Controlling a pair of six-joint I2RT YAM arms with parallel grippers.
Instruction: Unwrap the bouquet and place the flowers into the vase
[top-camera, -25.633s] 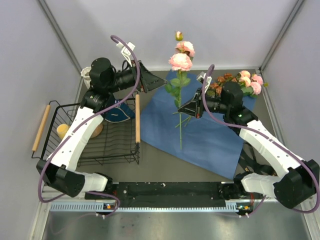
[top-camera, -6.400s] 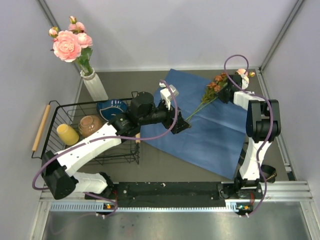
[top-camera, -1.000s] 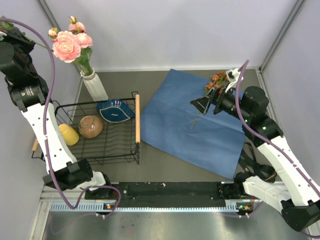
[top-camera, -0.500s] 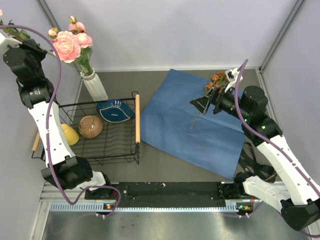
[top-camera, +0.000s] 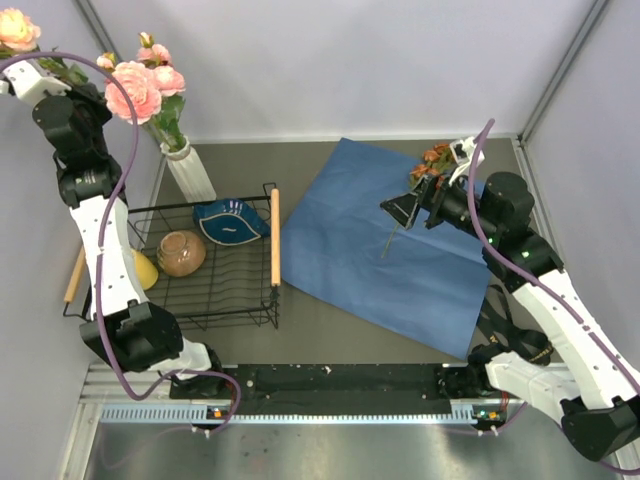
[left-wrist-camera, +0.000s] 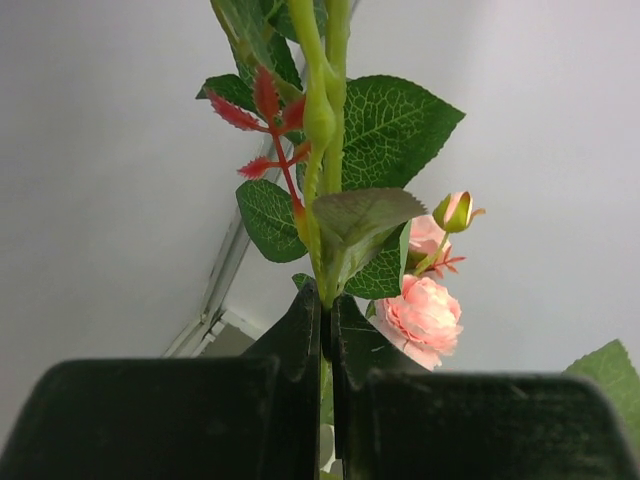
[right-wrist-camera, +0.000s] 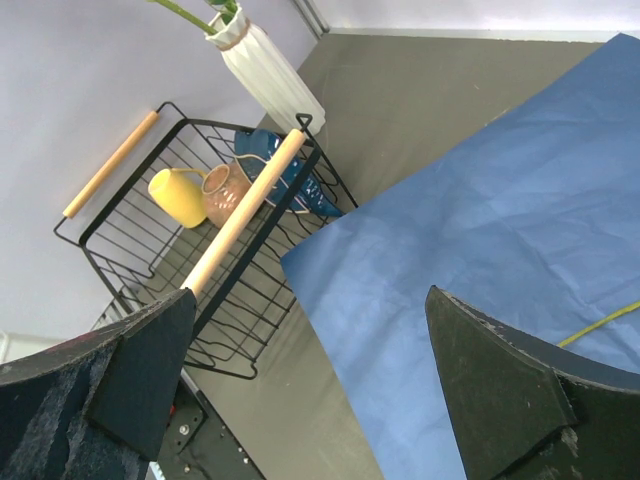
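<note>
carrying a peach flower (top-camera: 18, 28) high at the 10 o'clock corner, the left tool (left-wrist-camera: 326, 320) is clamped tight on its green stem (left-wrist-camera: 322, 150), leaves and bloom above the grip. the vase (top-camera: 190, 172) stands on the desk (top-camera: 330, 330) at 10 o'clock, just beyond the wire basket (top-camera: 100, 300), and already holds the pink flowers (top-camera: 140, 90). the flower in hand is above and to the 9 o'clock side of the vase, not yet over its rim.

judgement on the step: the stem end must come over the scalloped mouth before any descent. the stem should hang near upright, enter beside the pink flowers rather than through them, and be let go only once it is well inside. the slim vase looks easy to tip, so sideways pushing on the rim is to be avoided.

the right tool (top-camera: 405, 210) hangs with jaws wide apart and empty over the blue paper (top-camera: 400, 270) at 2 o'clock. the rust-orange flowers (top-camera: 437, 157) lie at the paper's far edge behind it, awaiting pickup.

change noted: a second ago the peach bloom was out of the overhead view; now it shows at the corner and the left arm stands nearer the vase. the right arm has not shifted.
</note>
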